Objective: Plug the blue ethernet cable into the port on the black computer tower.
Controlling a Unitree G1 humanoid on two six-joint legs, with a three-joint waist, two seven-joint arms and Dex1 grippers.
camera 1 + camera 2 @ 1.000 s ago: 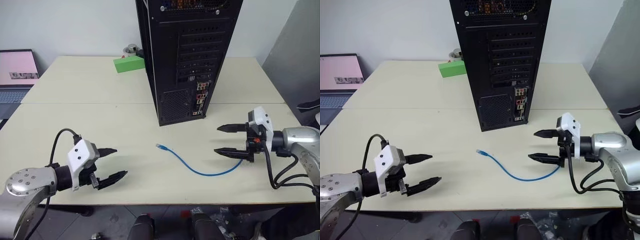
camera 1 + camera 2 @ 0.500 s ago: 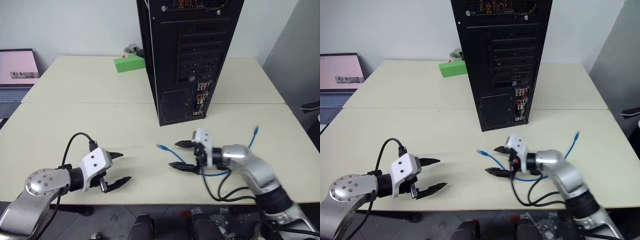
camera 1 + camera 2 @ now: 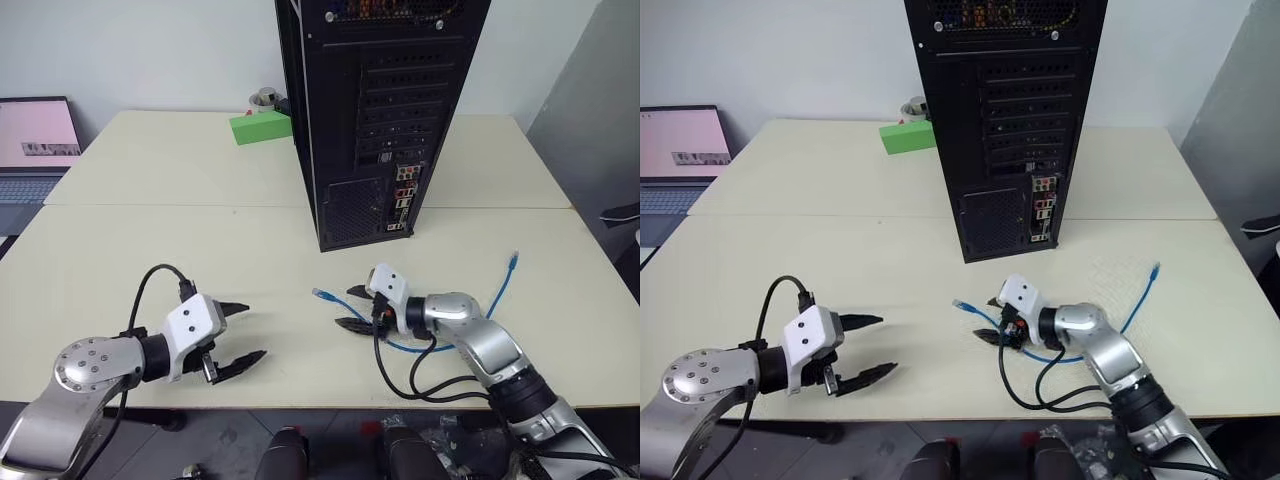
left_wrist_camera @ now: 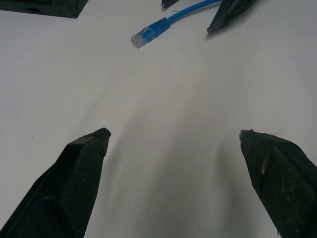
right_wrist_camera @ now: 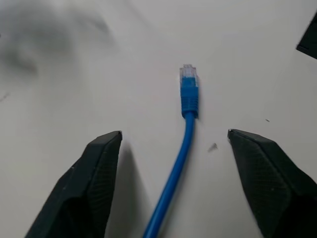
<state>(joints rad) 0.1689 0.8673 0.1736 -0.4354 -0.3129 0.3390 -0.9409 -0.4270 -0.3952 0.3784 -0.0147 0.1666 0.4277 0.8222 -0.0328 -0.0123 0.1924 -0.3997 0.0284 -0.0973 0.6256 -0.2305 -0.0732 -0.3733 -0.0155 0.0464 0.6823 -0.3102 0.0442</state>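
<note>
Blue ethernet cable (image 3: 440, 345) is lying loose on the counter (image 3: 150, 240), near the front edge and right of middle. One clear plug (image 5: 187, 72) is pointing toward the counter's middle; the far plug (image 3: 513, 259) is sitting toward the right edge.

Right pincer (image 5: 173, 163) is straddling the cord just behind the near plug, jaws partly open, one finger on each side, nothing gripped yet. Judgement: the grasp should be landing close behind the plug, so the tip is sticking out stiff enough to steer; gripping further back would be leaving the plug flopping. It should be closing squarely across the cord, not pushing it sideways.

Left pincer (image 3: 228, 335) is hovering over the front-left of the counter, jaws wide open and empty.

Black computer tower (image 3: 370, 110) is standing upright mid-counter toward the back, rear panel facing us; the port (image 3: 402, 190) is sitting low in the coloured connector cluster.

Count: one cable, two plugs, one tower, two pincers, one green block (image 3: 259, 128), one laptop (image 3: 35, 150).
</note>
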